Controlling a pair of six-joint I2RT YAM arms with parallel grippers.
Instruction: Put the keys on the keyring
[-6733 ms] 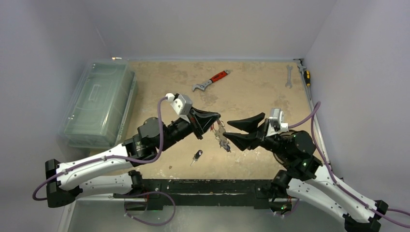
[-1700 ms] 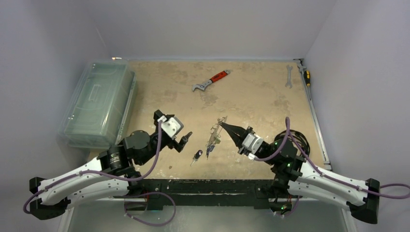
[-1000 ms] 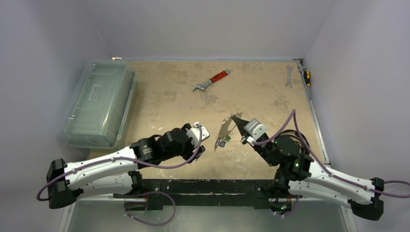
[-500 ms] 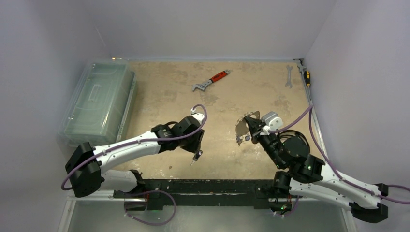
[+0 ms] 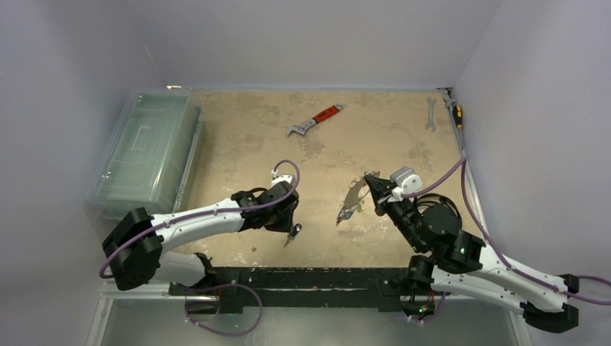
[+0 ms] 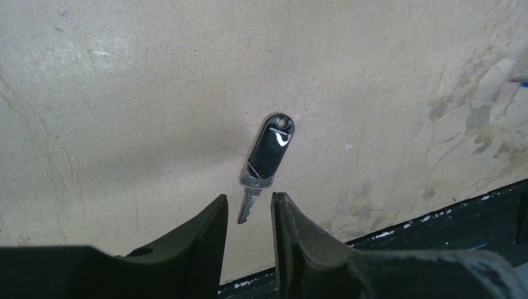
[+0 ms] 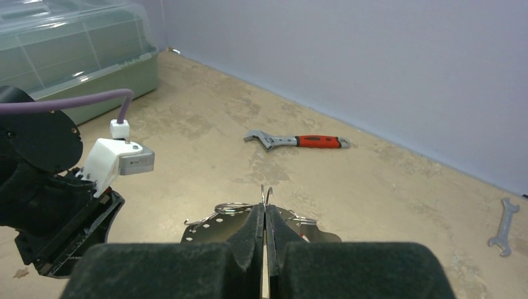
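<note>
A black-headed key (image 6: 272, 142) lies flat on the tan table near the front edge, its silver blade pointing toward my left gripper (image 6: 248, 202). That gripper hangs just over it with the jaws a little apart; the blade's tip sits in the gap, touching neither finger. From above, the key (image 5: 294, 232) pokes out beside the left gripper (image 5: 288, 220). My right gripper (image 7: 266, 208) is shut on the wire top of the keyring (image 7: 212, 227), a flat silvery piece held off the table. The keyring (image 5: 354, 193) tilts down to the left, with small keys (image 5: 344, 215) dangling below it.
A red-handled wrench (image 5: 315, 120) lies at the back middle. A plain spanner (image 5: 430, 114) and a screwdriver (image 5: 455, 112) lie at the back right. A clear plastic box (image 5: 148, 151) stands along the left side. The black front rail (image 5: 302, 277) runs just beyond the key.
My left gripper has swung in over the black-headed key, come down and parted its jaws around the blade. The right gripper moved right with the keyring, which now hangs tilted lower.
</note>
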